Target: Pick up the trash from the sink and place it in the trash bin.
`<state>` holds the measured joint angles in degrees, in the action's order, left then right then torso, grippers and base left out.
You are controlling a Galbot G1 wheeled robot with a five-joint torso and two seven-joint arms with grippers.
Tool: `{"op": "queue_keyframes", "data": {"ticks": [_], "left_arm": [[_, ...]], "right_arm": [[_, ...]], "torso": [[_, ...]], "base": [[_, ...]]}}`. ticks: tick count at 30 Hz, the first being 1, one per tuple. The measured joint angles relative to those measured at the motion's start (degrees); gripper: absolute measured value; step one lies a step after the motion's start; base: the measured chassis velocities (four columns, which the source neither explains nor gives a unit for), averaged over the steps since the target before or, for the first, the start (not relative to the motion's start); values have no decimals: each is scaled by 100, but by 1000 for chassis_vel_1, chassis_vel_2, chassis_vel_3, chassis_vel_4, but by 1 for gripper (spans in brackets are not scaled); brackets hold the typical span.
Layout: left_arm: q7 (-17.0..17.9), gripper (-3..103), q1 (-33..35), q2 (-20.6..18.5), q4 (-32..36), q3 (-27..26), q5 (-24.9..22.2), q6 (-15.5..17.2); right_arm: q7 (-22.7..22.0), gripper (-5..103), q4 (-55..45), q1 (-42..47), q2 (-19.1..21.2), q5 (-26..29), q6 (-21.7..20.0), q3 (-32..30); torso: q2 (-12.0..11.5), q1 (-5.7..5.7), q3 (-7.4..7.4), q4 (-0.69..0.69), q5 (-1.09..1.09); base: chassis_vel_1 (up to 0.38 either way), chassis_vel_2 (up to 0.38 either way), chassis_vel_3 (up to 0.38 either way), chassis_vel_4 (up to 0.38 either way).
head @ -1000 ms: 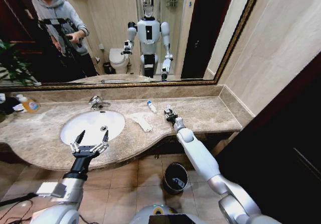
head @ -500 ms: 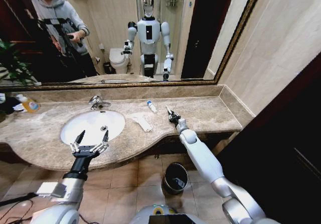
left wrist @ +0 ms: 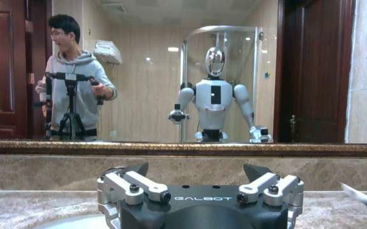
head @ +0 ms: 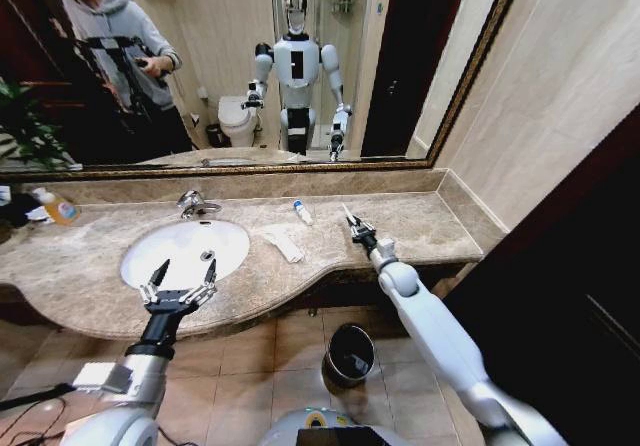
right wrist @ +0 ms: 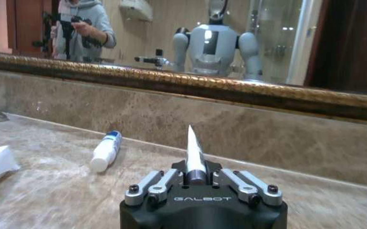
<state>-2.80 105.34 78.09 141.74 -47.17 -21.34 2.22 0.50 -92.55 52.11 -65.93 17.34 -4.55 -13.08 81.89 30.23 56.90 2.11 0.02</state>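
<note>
- Right gripper was seen clamped on a thin white tube, held above the countertop.
- Step judged: carrying picked-up trash; next, a swing down to the trash bin on the floor below.
- Left gripper was held spread at the sink edge, idle.
- Small bottle and paper towel were noted on the counter.
- Bin contents were hard to make out.

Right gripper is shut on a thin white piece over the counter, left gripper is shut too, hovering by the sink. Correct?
Not quite. The left gripper is open, fingers spread, as the head view shows, hovering at the sink's front edge. The rest holds: the right gripper is shut on a thin white piece over the counter.
</note>
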Motion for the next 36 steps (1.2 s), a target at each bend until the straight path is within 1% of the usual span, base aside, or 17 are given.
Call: {"op": "queue_keyframes", "data": {"ticks": [3,5,7,9,11,12,14,17,20,21,23,26,28,30,33,34,36], "left_arm": [[0,100,0,0,0,0,0,0],[0,100,0,0,0,0,0,0],[0,100,0,0,0,0,0,0],[2,100,0,0,0,-1,0,0],[0,100,0,0,0,0,0,0],[0,100,0,0,0,0,0,0],[-1,100,0,0,0,0,0,0],[-1,100,0,0,0,0,0,0],[0,100,0,0,0,0,0,0],[0,100,0,0,0,0,0,0],[-1,100,0,0,0,0,0,0],[1,100,0,0,0,0,0,0],[0,100,0,0,0,0,0,0],[0,100,0,0,0,0,0,0],[0,100,0,0,0,0,0,0],[0,100,0,0,0,0,0,0],[0,100,0,0,0,0,0,0]], "right_arm": [[-29,19,-337,325,72,102,3,-156],[-95,19,-862,834,139,199,98,-360],[-107,19,-946,917,148,199,118,-394],[-207,19,-1527,1603,161,141,242,-651],[-216,19,-1848,2110,113,36,356,-836],[-216,19,-1848,2110,113,36,356,-836],[-215,19,-2130,2681,5,-143,501,-1031],[-216,19,-2195,2867,-50,-239,560,-1086],[-214,19,-2394,3356,-325,-574,765,-1256],[-214,19,-2394,3356,-325,-574,765,-1256],[-214,19,-2492,3721,-540,-761,871,-1337],[-196,19,-2485,4000,-607,-852,953,-1377],[-102,19,-2243,4235,-578,-995,1162,-1442],[-65,19,-2114,4252,-537,-999,1243,-1446],[56,19,-1541,4066,-291,-783,1416,-1354],[56,19,-1541,4066,-291,-783,1416,-1354],[158,19,-940,3736,5,-510,1442,-1148]], "torso": [[0,0,0,-1,0],[0,-1,0,0,0],[0,-1,0,1,0],[0,0,0,1,-1],[0,-1,0,-1,0],[0,-1,0,-1,0],[1,-1,-1,-2,-1],[1,-2,-1,-2,0],[0,-1,0,0,-1],[0,-1,0,0,-1],[0,0,0,0,-2],[0,0,0,0,-2],[0,-1,0,-1,-2],[0,-1,0,-1,-2],[0,-1,0,-1,-1],[0,-1,0,-1,-1],[0,0,0,1,-1]], "base": [[0,0,0,0],[0,0,0,0],[0,0,0,0],[0,0,0,0],[0,0,0,0],[0,0,0,0],[0,0,0,0],[0,0,0,0],[0,0,0,0],[0,0,0,0],[0,0,0,0],[0,0,0,0],[0,0,0,0],[0,0,0,0],[0,0,0,0],[0,0,0,0],[0,0,0,0]]}}
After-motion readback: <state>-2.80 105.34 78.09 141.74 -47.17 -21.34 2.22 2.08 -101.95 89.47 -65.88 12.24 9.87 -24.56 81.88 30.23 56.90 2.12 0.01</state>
